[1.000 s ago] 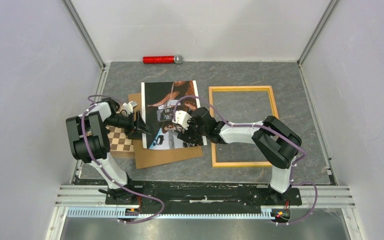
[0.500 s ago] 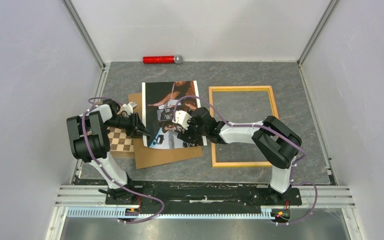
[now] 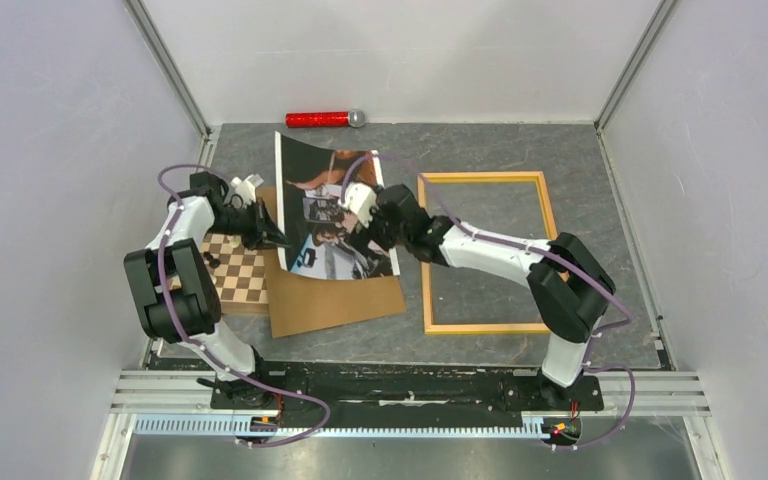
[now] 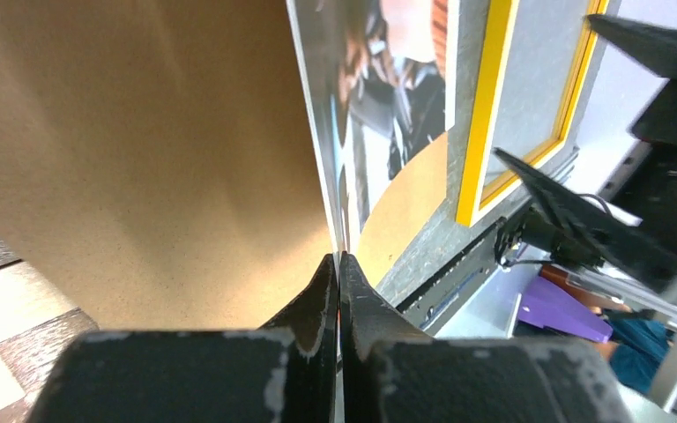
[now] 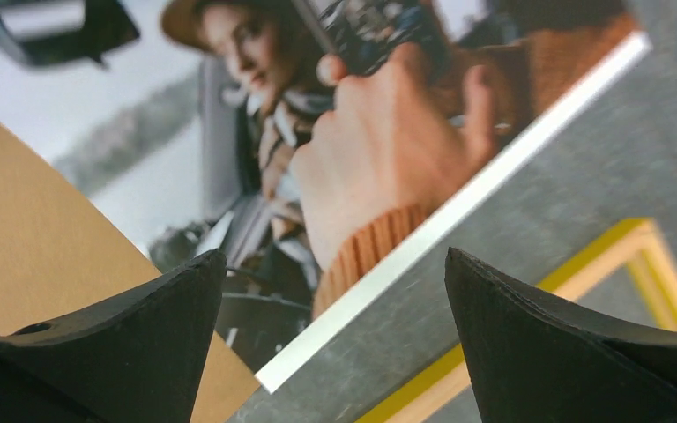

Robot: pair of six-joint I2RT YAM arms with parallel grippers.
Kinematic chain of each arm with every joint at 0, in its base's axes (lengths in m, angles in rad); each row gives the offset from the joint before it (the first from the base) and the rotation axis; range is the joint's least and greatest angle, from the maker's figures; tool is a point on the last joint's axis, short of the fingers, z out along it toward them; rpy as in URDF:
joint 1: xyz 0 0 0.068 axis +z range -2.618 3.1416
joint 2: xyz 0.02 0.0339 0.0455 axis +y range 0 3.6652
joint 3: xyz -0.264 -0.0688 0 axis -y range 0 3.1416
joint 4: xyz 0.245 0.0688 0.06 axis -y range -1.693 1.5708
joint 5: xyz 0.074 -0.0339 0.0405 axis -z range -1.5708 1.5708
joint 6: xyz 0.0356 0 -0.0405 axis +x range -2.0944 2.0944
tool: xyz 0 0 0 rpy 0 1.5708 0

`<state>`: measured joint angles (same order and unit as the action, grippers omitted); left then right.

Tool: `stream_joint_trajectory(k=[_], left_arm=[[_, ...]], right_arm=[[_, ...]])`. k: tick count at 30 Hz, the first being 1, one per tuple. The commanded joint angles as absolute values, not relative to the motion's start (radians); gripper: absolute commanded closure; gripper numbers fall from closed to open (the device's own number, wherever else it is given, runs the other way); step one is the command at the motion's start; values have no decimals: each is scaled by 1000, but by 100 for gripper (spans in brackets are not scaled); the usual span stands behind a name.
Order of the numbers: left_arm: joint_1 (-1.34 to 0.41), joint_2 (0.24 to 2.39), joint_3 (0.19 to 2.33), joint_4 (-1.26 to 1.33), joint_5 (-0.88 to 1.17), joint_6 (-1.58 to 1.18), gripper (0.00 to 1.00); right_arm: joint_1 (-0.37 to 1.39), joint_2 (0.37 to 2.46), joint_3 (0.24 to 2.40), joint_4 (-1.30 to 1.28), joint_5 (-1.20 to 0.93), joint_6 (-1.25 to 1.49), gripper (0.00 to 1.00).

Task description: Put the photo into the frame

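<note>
The photo [image 3: 335, 215], curled up off the brown board [image 3: 335, 300] left of centre, is pinched at its left edge by the left gripper [image 3: 280, 240], the right gripper [image 5: 335, 256] is spread above it, and the frame [image 3: 481, 177] lies rightward, nearer the right arm.

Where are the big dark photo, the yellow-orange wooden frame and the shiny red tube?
Large dark paper photo [image 3: 332, 262]: top view, lower part of the print.
Yellow-orange wooden picture frame [image 3: 480, 177]: top view, far rail.
Shiny red tube [image 3: 317, 120]: top view, red body.
</note>
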<state>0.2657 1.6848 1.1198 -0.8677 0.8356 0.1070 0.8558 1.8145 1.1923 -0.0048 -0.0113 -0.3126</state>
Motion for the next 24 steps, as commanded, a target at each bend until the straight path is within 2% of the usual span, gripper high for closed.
stream_joint_trajectory(k=[1, 9, 15, 24], left_arm=[[240, 1595, 1234, -900, 812, 58, 98], [23, 1493, 1369, -899, 597, 10, 98], [-133, 1467, 1430, -866, 491, -99, 98], [-293, 1436, 1372, -759, 381, -187, 98]], right_arm=[[821, 1730, 1392, -108, 63, -197, 2], [780, 1767, 1727, -235, -35, -19, 2], [764, 1838, 1898, -260, -52, 96, 2], [702, 1885, 1928, -283, -51, 211, 5]])
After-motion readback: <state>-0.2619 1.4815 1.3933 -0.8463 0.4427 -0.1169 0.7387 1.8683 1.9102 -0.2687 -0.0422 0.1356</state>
